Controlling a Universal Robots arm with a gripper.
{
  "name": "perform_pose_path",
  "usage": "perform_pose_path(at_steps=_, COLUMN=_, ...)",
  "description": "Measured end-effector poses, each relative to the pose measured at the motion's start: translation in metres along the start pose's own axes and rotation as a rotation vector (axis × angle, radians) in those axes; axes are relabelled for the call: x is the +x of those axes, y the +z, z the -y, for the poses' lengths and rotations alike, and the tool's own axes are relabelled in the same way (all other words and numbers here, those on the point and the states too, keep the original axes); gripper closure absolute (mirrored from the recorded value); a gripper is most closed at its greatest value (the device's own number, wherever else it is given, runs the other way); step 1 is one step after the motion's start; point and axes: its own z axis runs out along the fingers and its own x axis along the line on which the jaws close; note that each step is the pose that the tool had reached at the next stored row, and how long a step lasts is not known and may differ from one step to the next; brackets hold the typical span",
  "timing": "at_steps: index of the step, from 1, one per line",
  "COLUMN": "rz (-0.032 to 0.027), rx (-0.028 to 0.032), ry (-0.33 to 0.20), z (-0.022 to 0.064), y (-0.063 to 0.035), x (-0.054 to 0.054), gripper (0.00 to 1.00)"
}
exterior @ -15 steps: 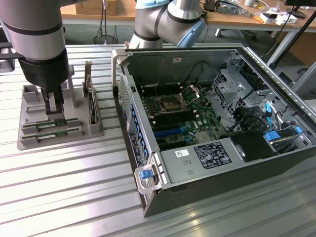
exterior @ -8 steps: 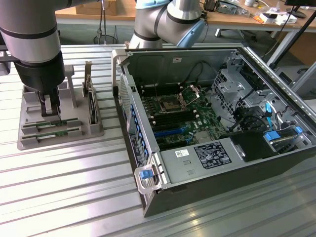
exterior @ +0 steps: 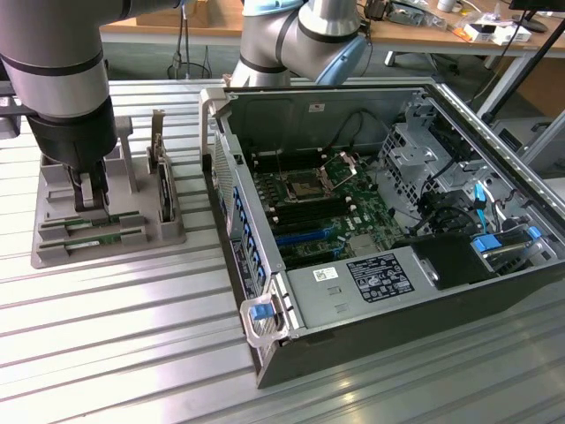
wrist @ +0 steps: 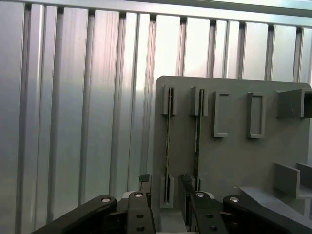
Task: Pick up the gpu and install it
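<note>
The gripper (wrist: 165,183) is partly open and holds nothing. Its two dark fingers (wrist: 141,209) sit either side of the RAM module (wrist: 168,141), a thin green stick standing on edge in a slot of the grey tray (wrist: 234,161), and neither finger appears to touch it. The step in hand looks like the grasp. It would go best with the fingers centred over the stick so both meet its flat faces together. They should sit low enough for a firm hold, yet clear of the grey slot posts at each end. A second stick (wrist: 197,141) stands in the next slot just beside, so the finger on that side has only a narrow gap to work in. In the exterior view the tray rests on a ribbed metal table (exterior: 132,336) at that view's left. A dark upright card (exterior: 161,190) stands on the side of the tray nearer the open computer case (exterior: 371,344). The space straight above the tray looks free, while the card and the case's raised wall are edges to keep clear of.
</note>
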Motion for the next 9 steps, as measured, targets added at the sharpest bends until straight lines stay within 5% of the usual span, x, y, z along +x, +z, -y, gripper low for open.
perform_pose_path(at_steps=9, rz=0.0, rx=0.0001, ry=0.0, z=0.0002, y=0.0043, x=0.0001, gripper=0.64)
